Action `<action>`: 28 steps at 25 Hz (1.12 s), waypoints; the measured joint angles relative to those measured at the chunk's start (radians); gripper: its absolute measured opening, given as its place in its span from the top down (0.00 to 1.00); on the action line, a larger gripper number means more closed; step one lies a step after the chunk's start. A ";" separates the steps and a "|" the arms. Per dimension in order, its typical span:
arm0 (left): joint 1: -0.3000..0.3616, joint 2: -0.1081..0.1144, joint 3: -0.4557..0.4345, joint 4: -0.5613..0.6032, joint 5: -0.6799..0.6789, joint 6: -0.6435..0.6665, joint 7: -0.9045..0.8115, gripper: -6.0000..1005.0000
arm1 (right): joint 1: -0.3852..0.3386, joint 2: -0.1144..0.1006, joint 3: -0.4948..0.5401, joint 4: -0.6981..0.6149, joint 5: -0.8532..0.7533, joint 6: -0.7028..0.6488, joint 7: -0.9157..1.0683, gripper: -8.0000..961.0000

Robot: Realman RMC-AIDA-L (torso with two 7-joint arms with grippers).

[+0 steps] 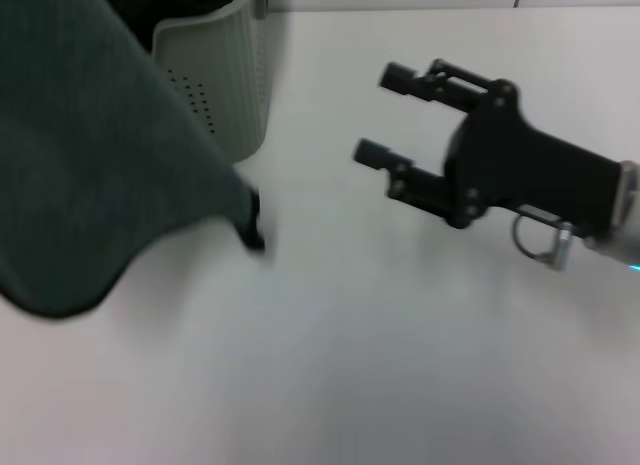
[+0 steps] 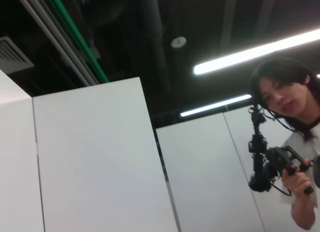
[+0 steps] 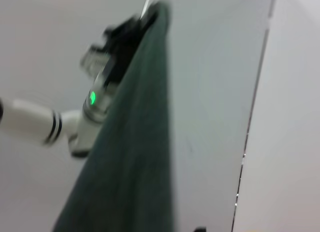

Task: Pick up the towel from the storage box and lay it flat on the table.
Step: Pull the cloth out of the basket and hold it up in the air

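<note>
Dark green fleecy cloth, the towel [image 1: 80, 175], hangs in front of the storage box [image 1: 225, 70], covering that box's left side; its lower edge droops toward the white counter [image 1: 400, 355], whether touching it cannot be told. The towel's dark stitched corner [image 1: 250, 220] hangs just below and in front of the box. In the right wrist view the towel [image 3: 135, 142] drapes from the left gripper [image 3: 122, 37] at its upper edge; those fingers are clenched on the cloth. The pale grey-green perforated box stands on the counter behind the towel. Well to the right of the box, the right gripper [image 1: 385, 120] hovers above the counter, its two fingers [image 1: 378, 155] spread apart and holding nothing, pointing toward the box.
</note>
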 joint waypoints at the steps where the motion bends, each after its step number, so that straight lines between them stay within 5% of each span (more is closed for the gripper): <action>1: -0.004 0.007 0.007 0.001 0.003 0.000 -0.001 0.92 | 0.004 -0.002 0.004 0.023 0.000 0.022 0.009 0.37; 8: -0.027 0.027 0.078 0.040 0.020 0.002 -0.043 0.92 | 0.062 0.005 0.055 0.070 -0.025 0.000 0.085 0.39; 13: -0.063 0.014 0.117 0.058 0.032 0.002 -0.066 0.92 | 0.205 0.017 0.037 0.084 -0.095 -0.087 0.223 0.46; 17: -0.087 0.004 0.130 0.053 0.057 0.001 -0.061 0.92 | 0.252 0.017 -0.027 0.061 -0.103 -0.103 0.292 0.51; 18: -0.090 0.004 0.130 0.053 0.062 0.001 -0.061 0.92 | 0.255 0.017 -0.057 0.046 -0.103 -0.096 0.306 0.53; 21: -0.094 0.010 0.128 0.050 0.063 0.001 -0.064 0.91 | 0.244 0.017 -0.150 -0.002 -0.104 -0.064 0.327 0.78; 28: -0.120 0.024 0.135 0.058 0.090 0.001 -0.085 0.91 | 0.172 0.011 -0.223 -0.036 -0.153 0.124 0.327 0.93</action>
